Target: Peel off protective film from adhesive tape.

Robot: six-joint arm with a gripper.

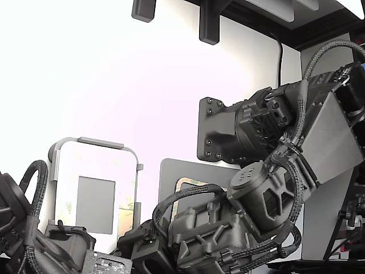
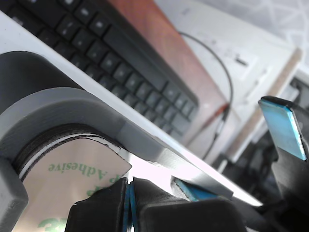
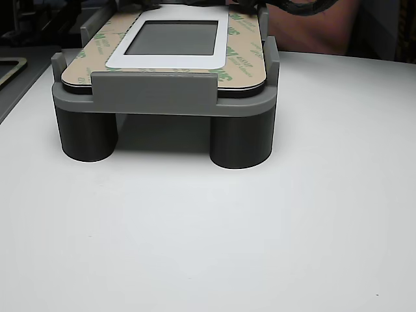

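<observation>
The claw point(image 2: 129, 205) sits right at the rim of a grey jig point(image 2: 96, 116); its two dark fingers point(image 2: 99, 212) are pressed together with only a thin blue seam between the pads. Whether anything is pinched in that seam I cannot tell — no liner edge shows between them. A second blue-padded finger point(image 2: 284, 128) stands apart at the far side of the wrist view; it seems to belong to another gripper, though that is a guess.

Just beyond the fingertips lies a tan sheet point(image 2: 67, 179) with green "Adhesive" print, seated inside the jig's curved corner; the fingers meet it at its near edge. The other view shows the same jig point(image 3: 162, 97) on a white table point(image 3: 260, 247), carrying a tan ring point(image 3: 244, 49) with green marks around a white-bordered grey panel point(image 3: 172, 39). A narrow straight yellow film on a strip of tape I cannot make out in any view; only the ring's liner is plain.

What the coming move turns on, as I judge it: the liner lies flat ahead of the claw, its edge running across the fingertips; a peel would have to lift up and draw back over the sheet — away from the corner, not along the rim.

A keyboard point(image 2: 120, 63) lies behind the jig; in the exterior view the arm point(image 1: 268, 188) hides the claw.
</observation>
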